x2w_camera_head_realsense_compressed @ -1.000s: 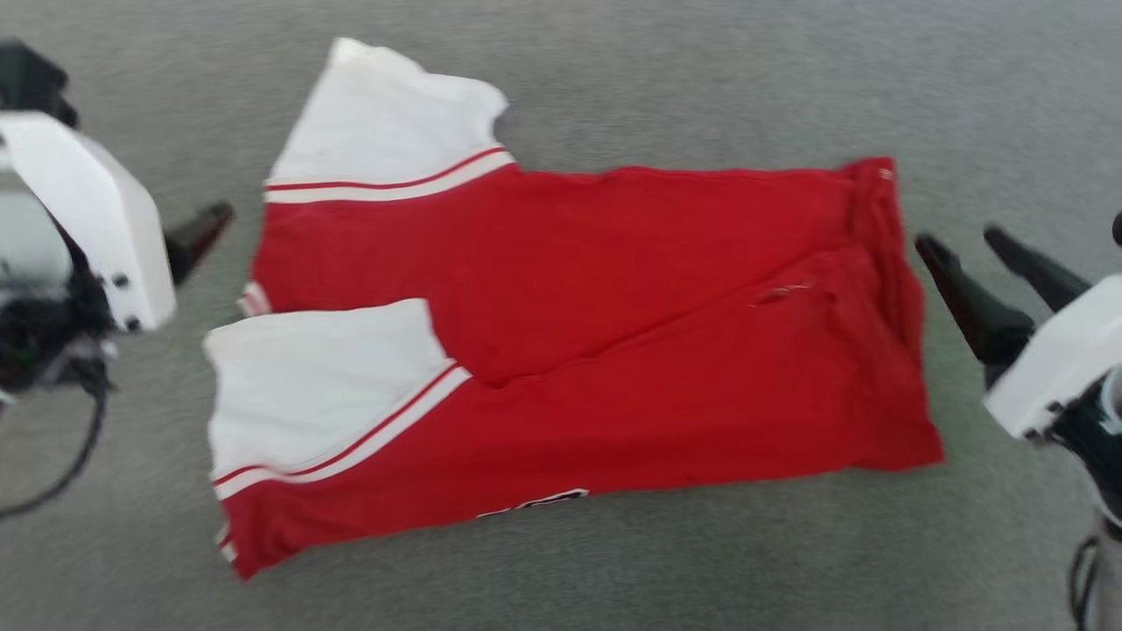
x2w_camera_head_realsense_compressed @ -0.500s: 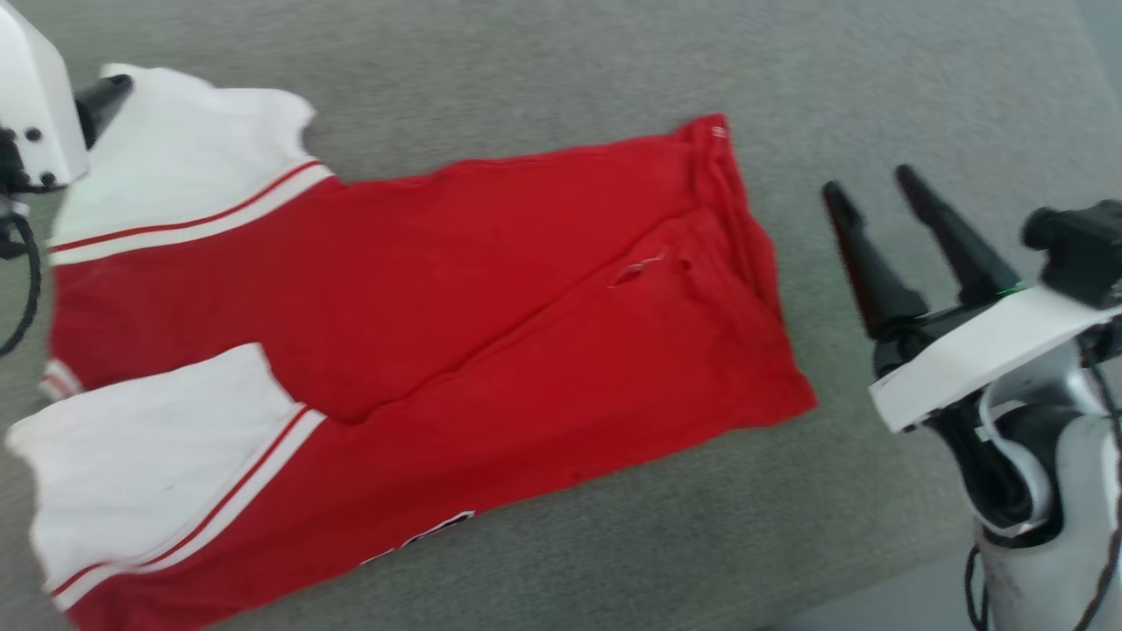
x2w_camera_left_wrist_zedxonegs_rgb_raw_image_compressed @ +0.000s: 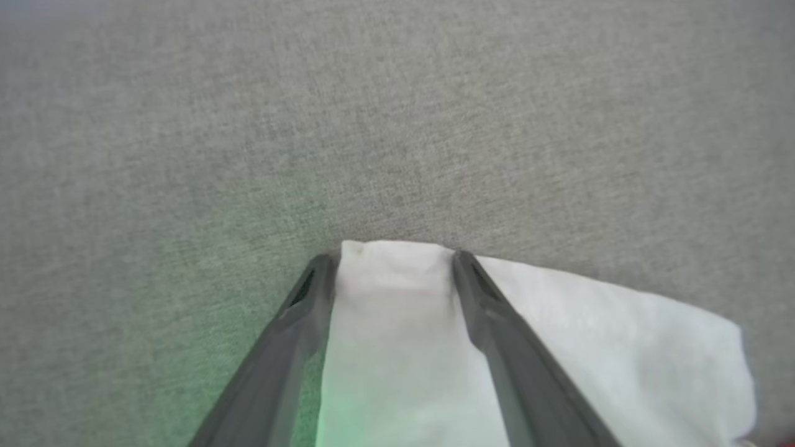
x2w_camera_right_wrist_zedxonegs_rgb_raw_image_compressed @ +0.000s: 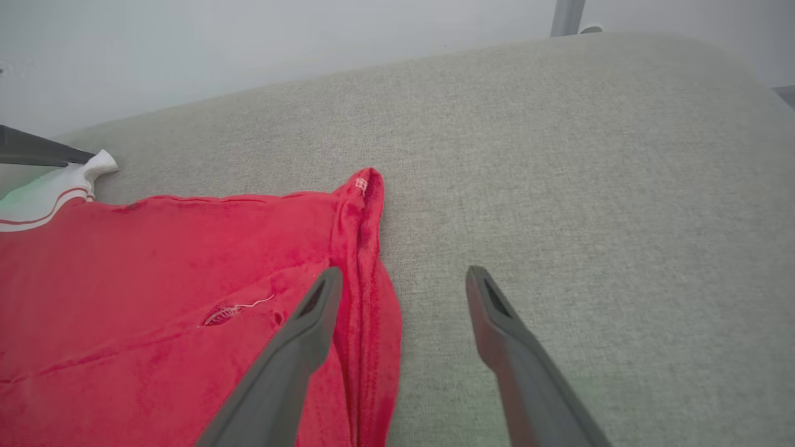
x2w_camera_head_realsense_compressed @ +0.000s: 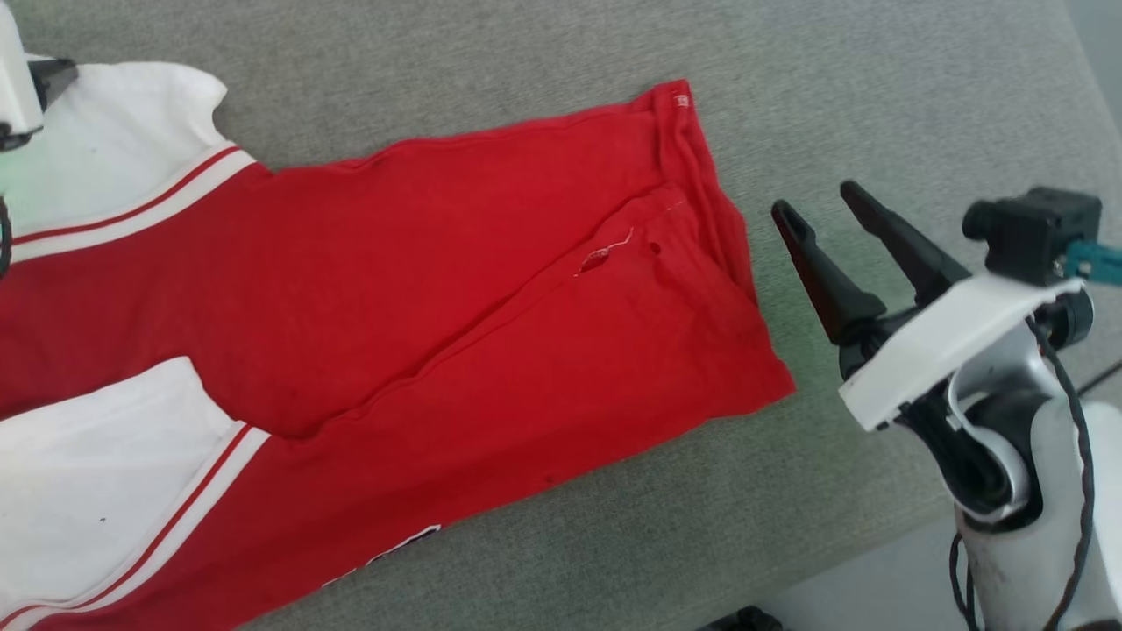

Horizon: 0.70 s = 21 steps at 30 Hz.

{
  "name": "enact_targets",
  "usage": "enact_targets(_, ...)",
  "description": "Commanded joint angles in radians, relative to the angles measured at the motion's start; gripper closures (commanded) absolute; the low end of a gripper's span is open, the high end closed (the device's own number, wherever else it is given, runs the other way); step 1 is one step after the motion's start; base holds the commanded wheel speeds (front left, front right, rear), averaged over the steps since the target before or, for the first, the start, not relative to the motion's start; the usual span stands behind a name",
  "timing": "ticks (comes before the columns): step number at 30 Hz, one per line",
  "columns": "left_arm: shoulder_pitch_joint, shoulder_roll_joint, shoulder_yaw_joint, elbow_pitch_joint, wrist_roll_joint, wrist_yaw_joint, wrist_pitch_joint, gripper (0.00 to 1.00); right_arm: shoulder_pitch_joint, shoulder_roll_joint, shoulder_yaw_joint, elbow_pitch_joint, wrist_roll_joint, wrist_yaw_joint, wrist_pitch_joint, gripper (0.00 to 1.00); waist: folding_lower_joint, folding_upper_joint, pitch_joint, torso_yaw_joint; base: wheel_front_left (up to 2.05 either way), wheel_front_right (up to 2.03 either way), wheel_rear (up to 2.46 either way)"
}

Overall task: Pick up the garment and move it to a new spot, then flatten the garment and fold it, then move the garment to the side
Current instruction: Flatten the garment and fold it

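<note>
A red jersey-style garment (x2w_camera_head_realsense_compressed: 438, 333) of thin fabric lies flat on a grey woven upholstered surface (x2w_camera_head_realsense_compressed: 543, 53). It is folded lengthwise, so a long slanting crease runs through the red body. It stretches from the middle of the head view out past the left edge.

Two short white sleeves sit at its left end, the upper sleeve (x2w_camera_head_realsense_compressed: 114, 140) and the lower sleeve (x2w_camera_head_realsense_compressed: 96, 473). Each is edged with a thin red stripe and a white band where it meets the red body. A few tiny dark specks mark the lower sleeve.

Near the hem end there is a small tear (x2w_camera_head_realsense_compressed: 596, 258) with a loose white thread, and a small dark hole beside it. A tiny white tag (x2w_camera_head_realsense_compressed: 679, 101) sits at the far hem corner, too small to read. A scrap of black-and-white lettering (x2w_camera_head_realsense_compressed: 394, 545) peeks out along the near edge, with too little showing to read.

The right gripper (x2w_camera_head_realsense_compressed: 815, 200) is just beside the hem end, on bare grey surface, its two dark fingers spread apart with nothing between them. The left gripper (x2w_camera_left_wrist_zedxonegs_rgb_raw_image_compressed: 392, 256) is at the tip of the upper sleeve, its fingers also spread, with the white corner of the sleeve showing between them. I cannot tell whether they touch the fabric.
</note>
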Motion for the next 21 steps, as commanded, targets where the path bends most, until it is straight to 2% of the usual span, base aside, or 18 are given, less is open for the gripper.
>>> enact_targets(1, 0.074, -0.030, -0.037, 0.064, -0.018, 0.002, 0.073, 1.00, -0.026, -0.006, 0.004, 0.005, 0.008, 0.000, 0.020, 0.00, 0.0000, -0.0001, 0.011, 0.012, 0.00, 0.00, 0.00)
enact_targets(3, 0.080, -0.051, -0.060, 0.081, -0.021, -0.013, 0.118, 1.00, -0.062, -0.014, 0.010, 0.019, 0.011, 0.000, 0.051, 0.00, 0.0000, -0.0001, 0.016, 0.023, 0.00, 0.00, 0.00)
enact_targets(11, 0.022, -0.119, -0.074, 0.082, -0.005, -0.049, 0.092, 1.00, -0.225, -0.049, 0.038, 0.134, 0.009, 0.000, 0.190, 0.00, 0.0000, -0.0001, 0.037, 0.088, 0.00, 0.00, 0.00)
enact_targets(16, -0.014, -0.158, -0.078, 0.100, 0.001, -0.062, 0.073, 1.00, -0.354, -0.071, 0.077, 0.275, 0.024, 0.000, 0.298, 0.00, 0.0000, -0.0001, 0.047, 0.131, 0.00, 0.00, 0.00)
enact_targets(21, -0.033, -0.200, -0.080, 0.123, 0.002, -0.075, 0.044, 1.00, -0.455, -0.080, 0.165, 0.434, 0.058, 0.000, 0.417, 0.00, 0.0000, -0.0001, 0.051, 0.162, 0.00, 0.00, 0.00)
